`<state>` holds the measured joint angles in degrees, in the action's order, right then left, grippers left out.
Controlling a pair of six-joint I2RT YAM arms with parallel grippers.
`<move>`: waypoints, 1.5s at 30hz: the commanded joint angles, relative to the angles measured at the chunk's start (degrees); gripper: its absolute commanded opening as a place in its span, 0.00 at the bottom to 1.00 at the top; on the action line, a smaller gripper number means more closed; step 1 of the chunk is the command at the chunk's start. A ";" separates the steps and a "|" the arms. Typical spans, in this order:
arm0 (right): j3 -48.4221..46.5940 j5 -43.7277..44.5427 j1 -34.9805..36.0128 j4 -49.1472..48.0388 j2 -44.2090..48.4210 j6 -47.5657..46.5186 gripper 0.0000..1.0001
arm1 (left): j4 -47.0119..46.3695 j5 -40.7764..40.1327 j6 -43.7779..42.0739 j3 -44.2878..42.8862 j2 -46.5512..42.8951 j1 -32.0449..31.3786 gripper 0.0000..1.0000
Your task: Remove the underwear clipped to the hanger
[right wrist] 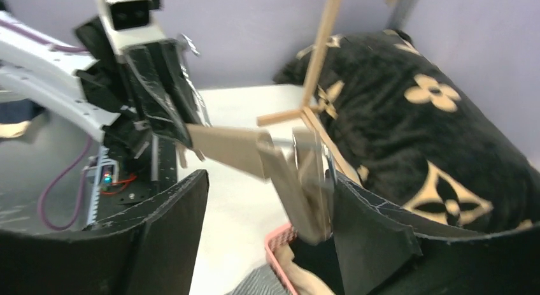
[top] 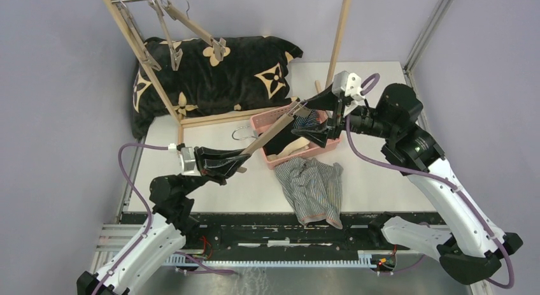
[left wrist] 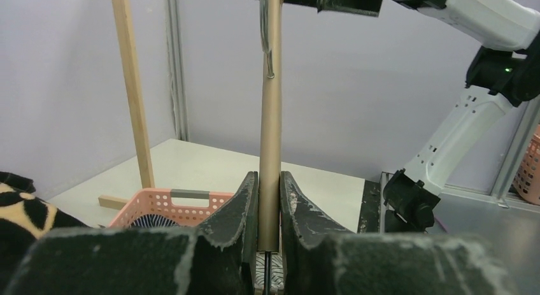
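My left gripper (top: 244,160) (left wrist: 269,180) is shut on the near end of a wooden hanger (top: 270,132) (left wrist: 270,116). The hanger slants up over a pink basket (top: 305,156). My right gripper (top: 313,123) (right wrist: 270,180) is open around the hanger's far clip (right wrist: 305,180), which lies against the right finger. Black underwear (top: 279,142) (right wrist: 321,260) lies in the basket; nothing hangs from that clip. Navy striped underwear (top: 309,122) (left wrist: 149,222) lies in the basket. Grey-and-white striped underwear (top: 313,190) lies on the table in front of the basket.
A wooden clothes rack (top: 137,43) stands at the back left with empty clip hangers (top: 197,27) on its rail. The black floral blanket (top: 216,78) (right wrist: 433,136) lies under it. A cream cloth (top: 298,146) is in the basket. The rack's post (top: 339,34) rises behind the basket.
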<state>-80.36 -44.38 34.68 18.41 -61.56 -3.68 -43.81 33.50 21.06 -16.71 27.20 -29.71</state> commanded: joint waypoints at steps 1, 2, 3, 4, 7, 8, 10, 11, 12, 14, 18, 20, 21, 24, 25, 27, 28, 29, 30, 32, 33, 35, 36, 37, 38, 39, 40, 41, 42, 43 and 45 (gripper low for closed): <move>6.56 18.27 0.21 -5.14 5.30 2.75 0.77 | -1.48 -4.28 0.12 -1.53 -0.27 0.17 0.03; 8.47 21.71 0.19 -5.02 6.14 3.78 0.76 | 0.60 -6.26 -0.45 -2.40 -0.49 0.16 0.03; 10.19 24.10 0.18 -4.56 6.67 4.99 0.77 | 3.72 -8.00 -1.33 -3.69 -0.65 0.18 0.03; 11.75 25.41 0.17 -3.65 6.97 6.21 0.76 | 7.35 -9.74 -2.32 -5.26 -0.59 0.14 0.03; 17.53 26.57 0.16 -2.08 6.86 10.50 0.75 | 17.56 -14.50 -5.12 -10.41 0.26 0.14 0.03; 19.66 26.23 0.23 -2.43 6.60 11.86 0.75 | 19.73 -16.19 -5.49 -11.63 0.71 0.18 0.03; 23.79 25.72 0.26 -4.68 5.71 14.61 0.74 | 23.59 -19.23 -5.96 -14.38 2.00 0.14 0.03; 25.28 25.83 0.28 -5.33 4.85 15.20 0.74 | 25.83 -20.70 -6.17 -15.80 3.27 0.17 0.03; 26.22 26.70 0.31 -5.06 3.89 15.61 0.72 | 28.09 -22.22 -6.34 -17.21 4.27 0.23 0.03; 27.42 28.29 0.32 -2.95 1.82 15.77 0.68 | 32.47 -24.43 -6.77 -20.10 6.81 0.17 0.03; 33.12 30.35 1.10 -1.93 1.60 17.97 0.66 | 39.03 -25.83 -7.42 -24.65 11.14 0.12 0.03; 36.38 31.26 1.89 -1.13 3.55 19.43 0.66 | 41.87 -26.08 -8.24 -26.97 12.88 0.08 0.03; 37.90 31.58 2.51 -0.20 4.82 20.05 0.66 | 43.43 -26.56 -8.63 -28.09 13.56 0.09 0.03; 42.15 31.73 3.55 1.25 8.60 23.10 0.67 | 46.64 -29.27 -9.27 -30.47 14.57 0.01 0.03; 43.37 31.26 3.70 1.36 9.35 24.74 0.67 | 47.12 -30.13 -9.40 -30.87 14.67 -0.08 0.03; 44.80 29.57 3.90 2.00 9.43 25.97 0.68 | 47.32 -30.63 -9.35 -31.25 14.74 -0.08 0.03; 45.47 28.89 4.05 2.28 8.78 26.64 0.68 | 47.28 -30.22 -9.21 -31.42 14.72 -0.16 0.03; 45.90 28.40 4.35 2.13 8.13 27.31 0.68 | 47.10 -29.90 -9.22 -31.52 14.84 -0.28 0.03; 46.31 27.97 4.80 1.57 7.41 27.97 0.69 | 46.94 -29.77 -8.94 -31.54 14.86 -0.36 0.03; 47.14 27.92 5.97 0.13 5.66 29.42 0.72 | 46.88 -29.70 -8.84 -31.61 15.02 -0.59 0.03; 47.46 28.08 6.47 -0.47 4.71 30.08 0.73 | 46.89 -29.73 -8.84 -31.61 15.08 -0.65 0.03; 47.89 28.51 7.42 -1.59 2.51 31.29 0.73 | 46.88 -29.72 -9.17 -31.76 15.32 -0.90 0.03; 48.14 28.58 7.83 -1.96 1.17 31.82 0.73 | 47.17 -29.61 -9.38 -32.10 15.67 -1.11 0.03; 48.37 28.67 8.38 -2.24 0.00 31.96 0.73 | 48.01 -29.59 -9.61 -32.71 16.18 -1.30 0.03; 48.49 29.29 8.87 -2.43 -0.98 32.17 0.74 | 48.90 -29.93 -9.89 -33.37 16.85 -1.64 0.03; 48.72 30.02 9.48 -2.61 -2.06 32.45 0.74 | 49.63 -30.44 -10.28 -33.96 17.50 -2.19 0.03; 48.89 30.89 9.93 -2.67 -2.98 32.59 0.74 | 49.96 -31.30 -10.57 -34.34 18.06 -2.84 0.03; 48.89 31.83 10.45 -2.76 -4.04 32.75 0.74 | 50.14 -32.49 -11.04 -34.62 18.63 -3.80 0.03; 48.89 32.75 10.93 -2.77 -5.14 32.85 0.74 | 50.21 -33.60 -11.50 -34.95 19.19 -4.84 0.03; 48.84 33.40 11.31 -3.03 -6.29 32.94 0.74 | 50.34 -35.37 -12.01 -35.38 19.84 -5.88 0.03; 48.57 34.68 11.99 -3.29 -8.51 33.16 0.74 | 51.08 -39.62 -13.23 -36.94 21.65 -8.33 0.03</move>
<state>-31.51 -13.45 45.32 18.11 -67.11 27.81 7.79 1.23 12.45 -49.01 46.83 -34.35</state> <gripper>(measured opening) 0.740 0.198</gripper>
